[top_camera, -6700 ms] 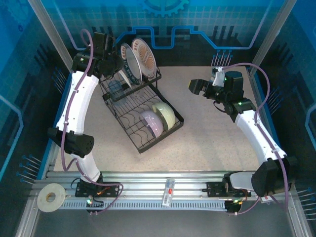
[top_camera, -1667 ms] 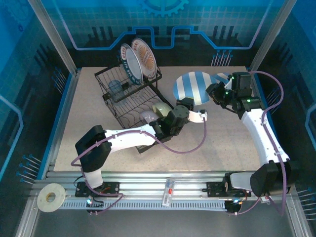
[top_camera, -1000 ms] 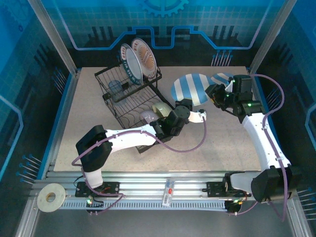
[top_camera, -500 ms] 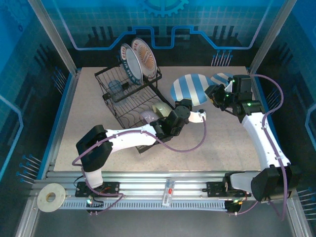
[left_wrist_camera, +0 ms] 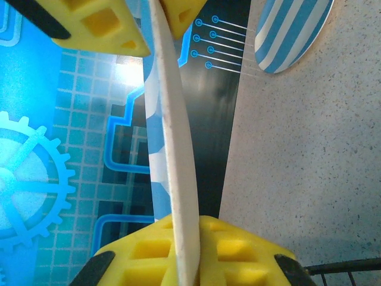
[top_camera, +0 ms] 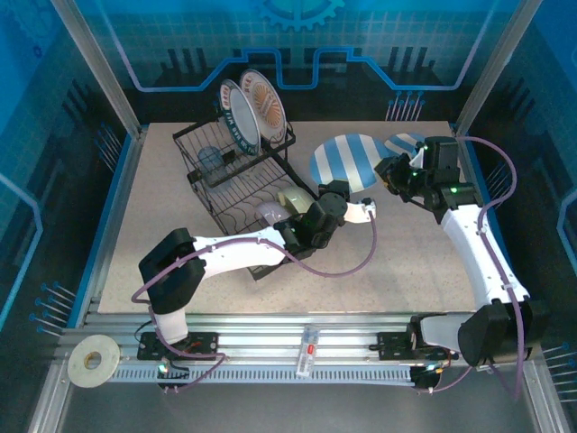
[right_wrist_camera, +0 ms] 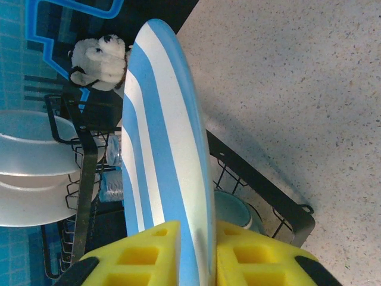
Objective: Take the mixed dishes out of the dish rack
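Note:
A blue-and-white striped plate [top_camera: 345,161] hangs tilted above the table right of the black dish rack [top_camera: 236,185], held from both sides. My left gripper [top_camera: 346,191] is shut on its near rim [left_wrist_camera: 178,155]. My right gripper [top_camera: 384,171] has its yellow pads [right_wrist_camera: 143,253] pressed on the opposite rim [right_wrist_camera: 161,149]; its fingers [left_wrist_camera: 101,27] show beyond the plate in the left wrist view. The rack's raised tier holds a blue-rimmed plate [top_camera: 232,113] and an orange-rimmed plate [top_camera: 263,99]. A clear tumbler [top_camera: 209,162], a lavender bowl [top_camera: 269,213] and a pale green bowl [top_camera: 293,197] are in the rack.
Another striped plate [top_camera: 403,142] lies flat on the table at the back right [left_wrist_camera: 292,30]. A grey-and-white dog figurine [right_wrist_camera: 98,56] sits behind the rack. Speckled tabletop [top_camera: 397,253] stretches open in front of the right arm.
My right gripper's jaws have closed onto the striped plate's rim. The plate has moved far right, out over the open table. The left arm has moved far right and down and keeps its hold.

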